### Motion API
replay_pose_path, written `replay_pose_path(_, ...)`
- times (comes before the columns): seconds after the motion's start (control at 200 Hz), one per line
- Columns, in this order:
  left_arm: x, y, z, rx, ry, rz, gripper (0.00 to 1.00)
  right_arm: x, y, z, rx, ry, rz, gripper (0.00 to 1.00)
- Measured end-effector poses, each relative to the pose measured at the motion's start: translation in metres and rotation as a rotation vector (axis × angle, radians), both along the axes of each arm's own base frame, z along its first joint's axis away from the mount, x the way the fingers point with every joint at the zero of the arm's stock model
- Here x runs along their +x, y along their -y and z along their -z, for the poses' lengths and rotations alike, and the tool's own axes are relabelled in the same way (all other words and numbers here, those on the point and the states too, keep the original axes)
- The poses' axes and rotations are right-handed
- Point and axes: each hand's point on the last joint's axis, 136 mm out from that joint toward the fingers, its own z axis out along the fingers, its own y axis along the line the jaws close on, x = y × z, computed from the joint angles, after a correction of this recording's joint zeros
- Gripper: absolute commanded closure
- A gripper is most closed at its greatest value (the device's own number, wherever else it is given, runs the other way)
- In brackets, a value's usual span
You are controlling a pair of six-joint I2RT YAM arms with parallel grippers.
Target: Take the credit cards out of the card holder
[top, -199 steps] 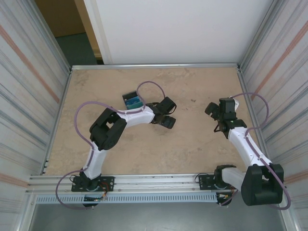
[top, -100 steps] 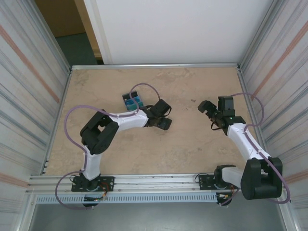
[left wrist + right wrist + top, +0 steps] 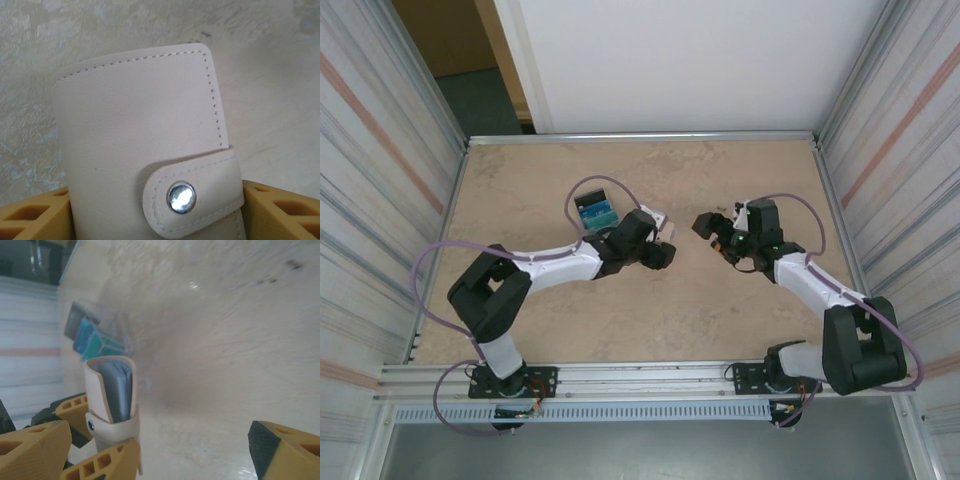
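No text, label, brand, number or sign can be read anywhere. The cards [image 3: 596, 213], lying toward the far middle of the tabletop, are too small in the top view and too blurred in the right wrist view for any print on them to be made out. The card holder [image 3: 140, 135] is seen sharp and close in the left wrist view, and its outer face and strap carry no readable marking.
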Motion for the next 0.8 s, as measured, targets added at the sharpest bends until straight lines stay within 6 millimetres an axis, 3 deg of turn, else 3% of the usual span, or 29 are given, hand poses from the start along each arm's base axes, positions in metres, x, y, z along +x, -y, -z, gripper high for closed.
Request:
replay_pose_path(0.351, -0.01, 0.002, -0.008, -0.067, 0.036, 0.053, 0.27, 0.005, -0.052, -0.024, 0.102, 0.07, -0.17, 0.18)
replay_pose_path(0.681, -0.014, 0.002, -0.021, -0.103, 0.076, 0.086, 0.28, 0.012, -0.073, -0.017, 0.118, 0.056, -0.226, 0.24)
replay_pose_path(0.742, -0.015, 0.002, -0.02, -0.103, 0.077, 0.085, 0.3, 0.013, -0.074, -0.013, 0.119, 0.038, -0.224, 0.24)
replay_pose_path(0.802, -0.015, 0.001, -0.019, -0.098, 0.079, 0.088, 0.41, 0.013, -0.075, -0.009, 0.121, 0.022, -0.221, 0.23)
